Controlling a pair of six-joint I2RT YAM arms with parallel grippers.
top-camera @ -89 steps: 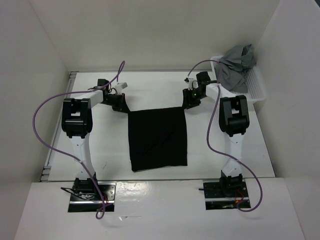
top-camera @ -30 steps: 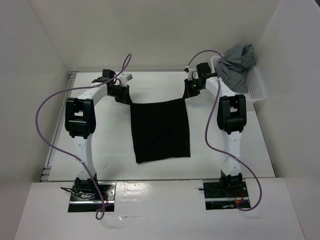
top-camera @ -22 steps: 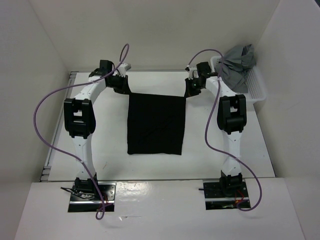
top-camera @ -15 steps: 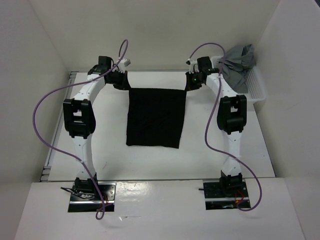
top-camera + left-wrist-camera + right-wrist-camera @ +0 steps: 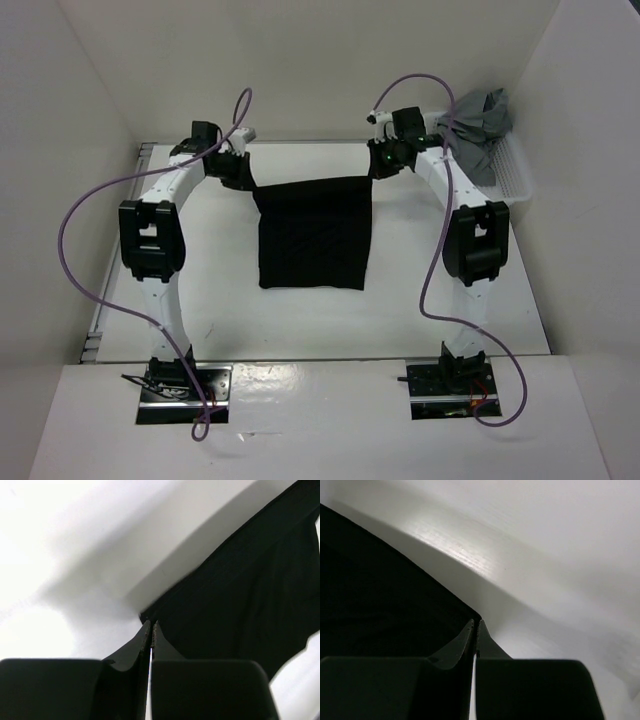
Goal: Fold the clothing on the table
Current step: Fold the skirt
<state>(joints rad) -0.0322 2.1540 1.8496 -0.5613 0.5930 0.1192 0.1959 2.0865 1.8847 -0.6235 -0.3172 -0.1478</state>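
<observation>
Clothing: 1 black garment (image 5: 312, 235), plain and matte, spread as a rough rectangle between the 2 grippers over the far middle of the table (image 5: 210, 290).
Clothing, upper edge: stretched from one gripper to the other, sagging slightly in the middle.
Clothing, lower edge: roughly straight, toward the table's centre; whether it rested on the surface could not be told.
Left gripper (image 5: 250, 185): clenched on the garment's far-left corner; in the left wrist view the fingertips met with black fabric pinched at the tips.
Right gripper (image 5: 376, 170): clenched on the far-right corner; in the right wrist view the fingertips met at the edge of the black cloth.
Arms: 2, both reaching toward the far side of the table, bases at the near edge.
Cables: 2 purple (image 5: 75, 215), 1 looping along each arm.
Basket: 1 white plastic (image 5: 515, 175), at the far-right edge.
Grey garment (image 5: 475, 125): bunched in the basket, just beside the right arm's wrist.
</observation>
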